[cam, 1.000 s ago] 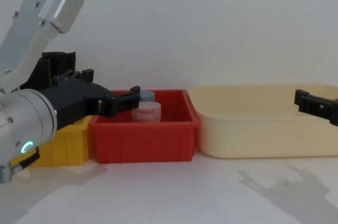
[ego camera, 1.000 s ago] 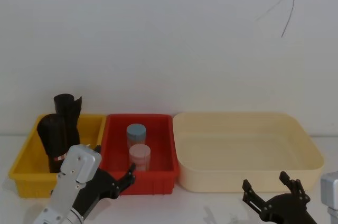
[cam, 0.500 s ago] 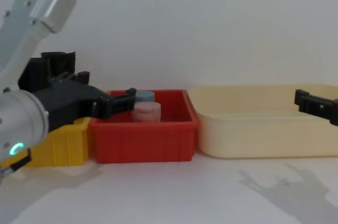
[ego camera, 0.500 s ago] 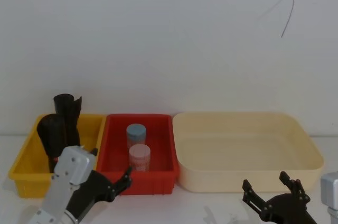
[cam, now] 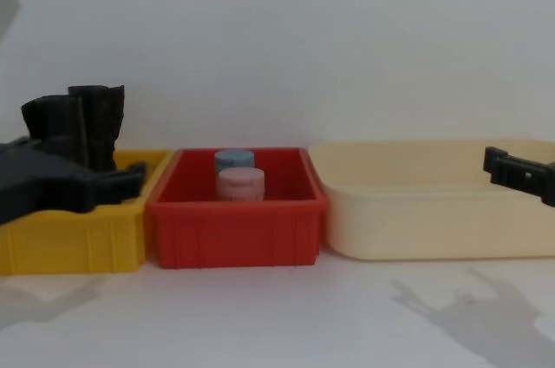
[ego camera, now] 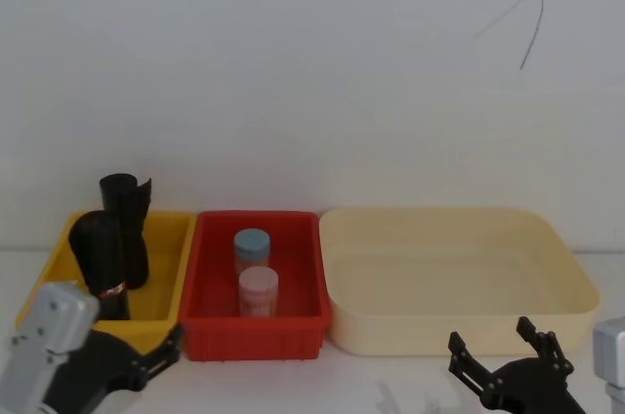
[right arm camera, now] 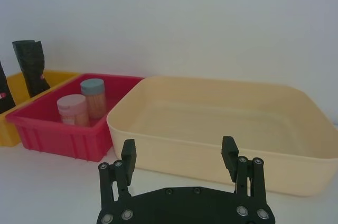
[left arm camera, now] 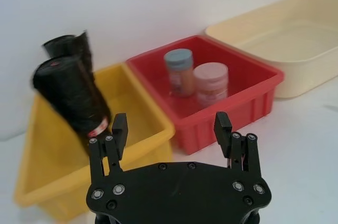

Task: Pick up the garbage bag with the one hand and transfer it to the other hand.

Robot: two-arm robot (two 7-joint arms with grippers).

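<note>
- I am at the reaching step. Nothing is picked up yet.
- The garbage bag [ego camera: 101, 256] stands inside the yellow bin [cam: 87, 242], near its front, and leans a little.
- A taller roll [ego camera: 127, 207] stands in the yellow bin too, just behind the garbage bag. I cannot tell if they touch.
- My left gripper [left arm camera: 170, 126] sits low in front of the yellow bin, on my side of its front wall. Its jaws are spread wide and hold nothing. It is apart from the garbage bag.
- My right gripper [right arm camera: 178, 149] waits far to the right of the yellow bin, past the red bin [ego camera: 254, 341] and in front of the cream tub [ego camera: 459, 331]. Its jaws are spread wide too, and empty.
- Next, I think the left gripper has to go up over the yellow bin's front wall. Then it must put one finger on each side of the garbage bag and squeeze.
- I must take the front roll, not the one behind it. They are close, so a finger could bump the wrong roll.
- After that come the lift out of the yellow bin and the pass to the right gripper.
- The garbage bag has a small red-and-white band [left arm camera: 98, 128] low down. I cannot read any words on it.
- In the red bin, just right of the yellow bin, stand a blue-lid jar [ego camera: 251, 246] and a pink-lid jar [ego camera: 259, 289]. I can read no words on them.
</note>
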